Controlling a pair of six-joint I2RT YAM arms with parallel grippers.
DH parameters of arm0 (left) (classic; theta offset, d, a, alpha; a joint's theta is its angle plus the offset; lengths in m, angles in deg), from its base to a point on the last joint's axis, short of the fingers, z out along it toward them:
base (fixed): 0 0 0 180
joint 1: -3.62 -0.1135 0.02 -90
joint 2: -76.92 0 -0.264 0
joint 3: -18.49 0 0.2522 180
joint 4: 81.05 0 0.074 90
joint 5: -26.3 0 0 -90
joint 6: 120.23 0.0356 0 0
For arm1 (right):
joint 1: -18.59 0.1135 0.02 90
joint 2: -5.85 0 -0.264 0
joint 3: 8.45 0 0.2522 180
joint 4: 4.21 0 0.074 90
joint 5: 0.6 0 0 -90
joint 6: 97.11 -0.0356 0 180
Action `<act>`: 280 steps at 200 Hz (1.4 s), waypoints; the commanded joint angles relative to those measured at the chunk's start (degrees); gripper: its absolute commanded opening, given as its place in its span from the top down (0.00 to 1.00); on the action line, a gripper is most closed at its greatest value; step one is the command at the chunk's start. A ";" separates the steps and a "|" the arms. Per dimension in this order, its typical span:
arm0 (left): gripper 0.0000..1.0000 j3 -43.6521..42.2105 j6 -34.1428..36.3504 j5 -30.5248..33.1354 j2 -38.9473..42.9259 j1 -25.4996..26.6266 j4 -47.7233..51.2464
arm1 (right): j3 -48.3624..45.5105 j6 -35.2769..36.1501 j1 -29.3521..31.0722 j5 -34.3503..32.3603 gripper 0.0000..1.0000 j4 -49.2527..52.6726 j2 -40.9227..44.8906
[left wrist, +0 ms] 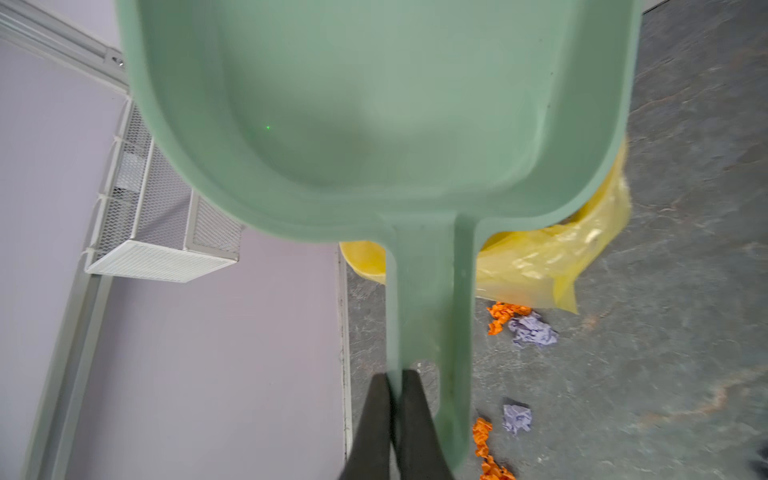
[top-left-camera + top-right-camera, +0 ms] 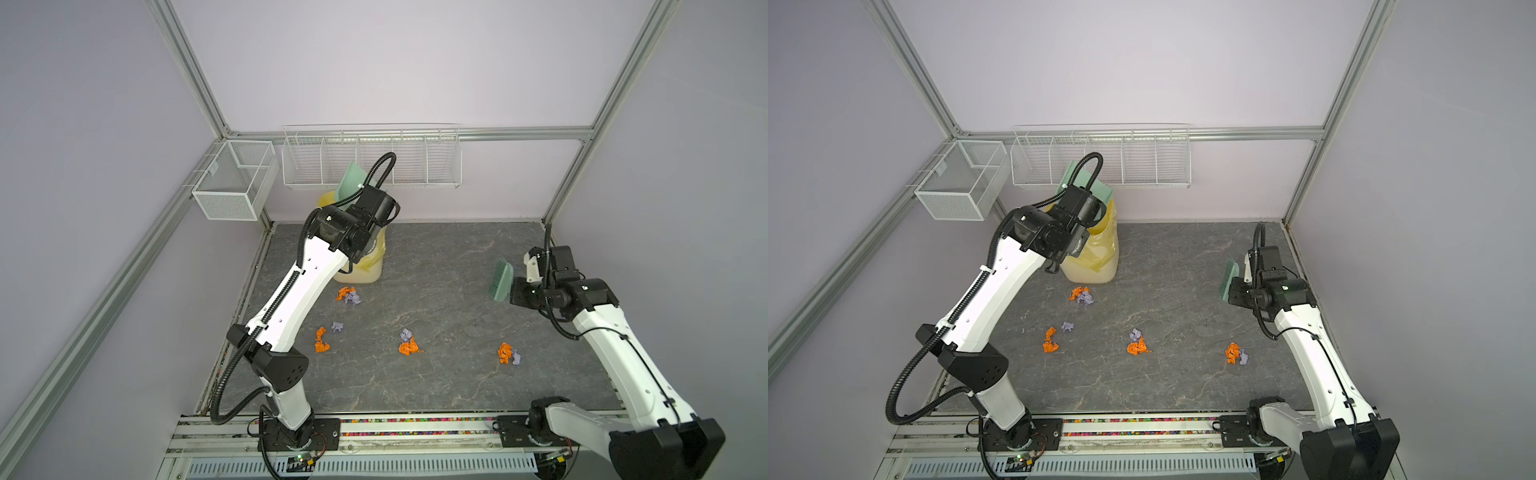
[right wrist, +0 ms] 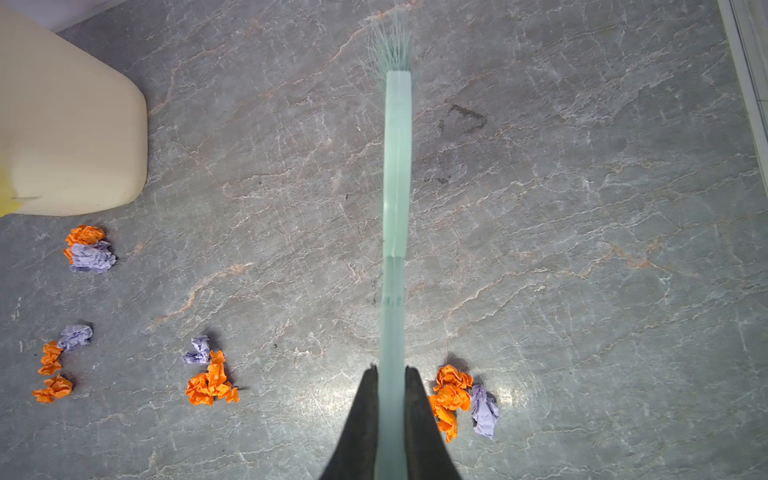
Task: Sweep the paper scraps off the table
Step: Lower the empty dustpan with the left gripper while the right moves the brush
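Observation:
Several orange and lavender paper scraps lie in small clusters on the dark veined table (image 2: 440, 266): near the bin (image 2: 348, 295) (image 2: 1081, 295), left of centre (image 2: 321, 341), centre (image 2: 409, 345) (image 3: 210, 374) and right (image 2: 508, 353) (image 3: 457, 399). My left gripper (image 1: 395, 374) is shut on the handle of a green dustpan (image 1: 374, 124), held tilted over the bin; its scoop shows empty. My right gripper (image 3: 390, 370) is shut on the handle of a green brush (image 2: 503, 278) (image 3: 397, 166), raised above the table's right side, bristles pointing away.
A cream bin with a yellow bag (image 2: 361, 270) (image 2: 1096, 257) stands at the table's back left. White wire baskets hang on the left rail (image 2: 235, 178) and the back wall (image 2: 370, 162). Aluminium rails frame the table, with the arm bases on the front rail (image 2: 415, 424).

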 commanded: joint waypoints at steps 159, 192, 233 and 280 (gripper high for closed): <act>1.00 -19.64 -4.77 -42.82 3.83 8.28 -19.79 | 6.56 -3.89 -0.20 -10.80 0.93 12.87 -0.22; 1.00 -21.30 -4.54 -45.21 2.80 8.58 -20.80 | 6.63 -5.04 -0.16 -11.83 0.93 14.97 -1.46; 1.00 -21.31 -4.23 -46.06 0.18 10.73 -20.53 | 7.71 -5.70 -0.18 -16.98 0.93 18.60 -1.52; 1.00 -23.62 -5.23 -49.38 -2.02 14.19 -22.91 | 8.39 -5.45 -0.20 -19.44 0.94 23.10 -3.85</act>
